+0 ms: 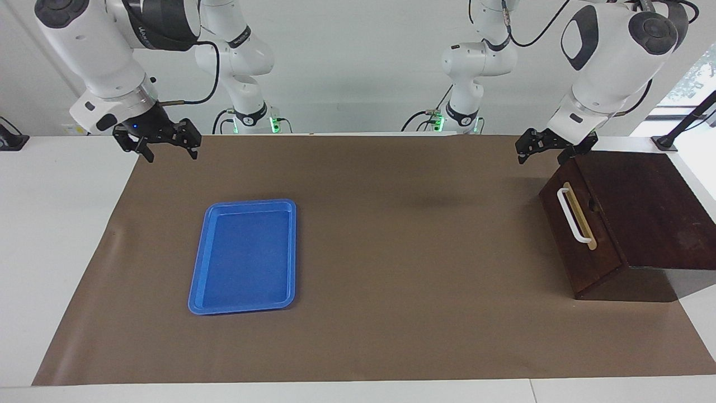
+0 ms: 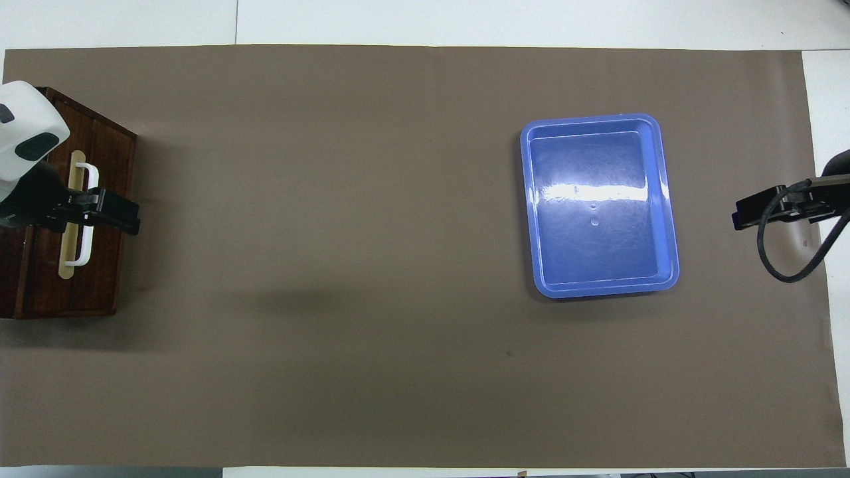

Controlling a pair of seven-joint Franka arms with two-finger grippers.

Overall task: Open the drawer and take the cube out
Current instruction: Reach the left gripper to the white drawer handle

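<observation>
Left end effector point(image 1: 552, 146) hangs with fingers spread above the shut drawer point(image 1: 579, 238) at its own end of the desk; come down off-line and it'll miss the white handle point(image 1: 571, 214) or shove the dark box. Right end effector point(image 1: 162, 140), also spread, waits near the blue tray point(image 1: 246, 256); no cube visible, presumably inside.

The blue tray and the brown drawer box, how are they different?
The tray is bright blue, and the drawer box is dark brown wood. The tray lies flat, low and open on top with nothing in it; the box stands tall and its drawer is shut. The box has a white handle; the tray has none. Both rest on the brown mat.
</observation>
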